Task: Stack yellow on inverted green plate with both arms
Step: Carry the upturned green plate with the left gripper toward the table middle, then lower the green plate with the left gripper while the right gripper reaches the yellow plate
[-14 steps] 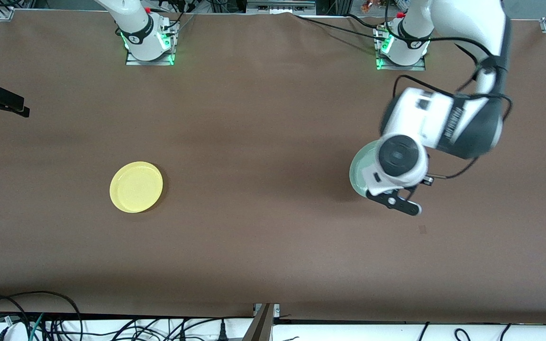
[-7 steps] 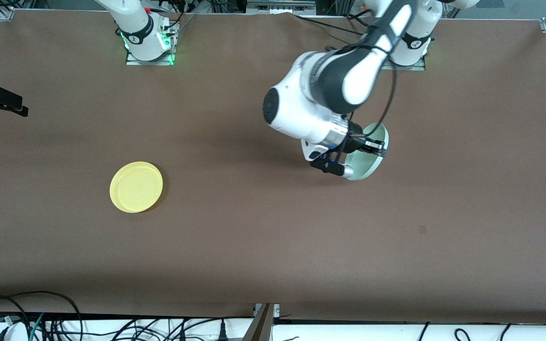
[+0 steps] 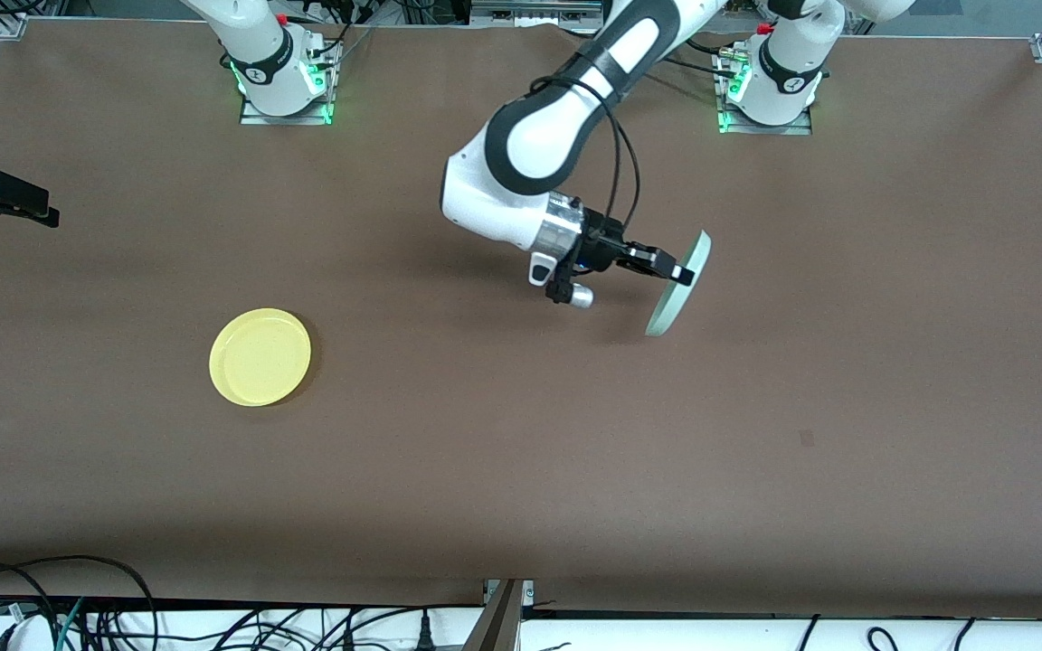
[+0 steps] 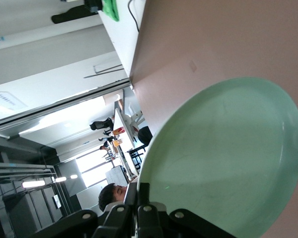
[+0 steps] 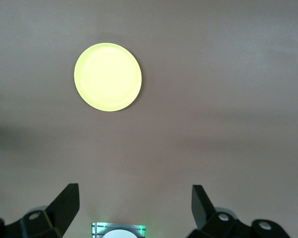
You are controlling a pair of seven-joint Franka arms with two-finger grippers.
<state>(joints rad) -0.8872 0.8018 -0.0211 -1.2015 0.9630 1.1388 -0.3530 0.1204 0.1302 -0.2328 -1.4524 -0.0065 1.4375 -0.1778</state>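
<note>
The pale green plate [image 3: 666,313] is held on edge, nearly upright, over the table's middle toward the left arm's end. My left gripper [image 3: 679,271] is shut on its rim. In the left wrist view the plate [image 4: 223,158] fills the right part of the picture and the left gripper [image 4: 137,192] clamps its edge. The yellow plate [image 3: 260,357] lies flat, rim up, on the table toward the right arm's end. My right gripper [image 5: 134,191] is open and empty, high above the table, with the yellow plate [image 5: 108,77] far below it. The right gripper is at the edge of the front view.
The brown table [image 3: 521,470] carries nothing else. My black right gripper juts in at the right arm's end edge. Cables [image 3: 123,615] lie along the edge nearest the front camera. The arm bases [image 3: 284,77] stand at the farthest edge.
The left arm has swung from its own end of the table toward the middle with the green plate. The plate has turned from nearly flat to on edge. The yellow plate has not moved.
</note>
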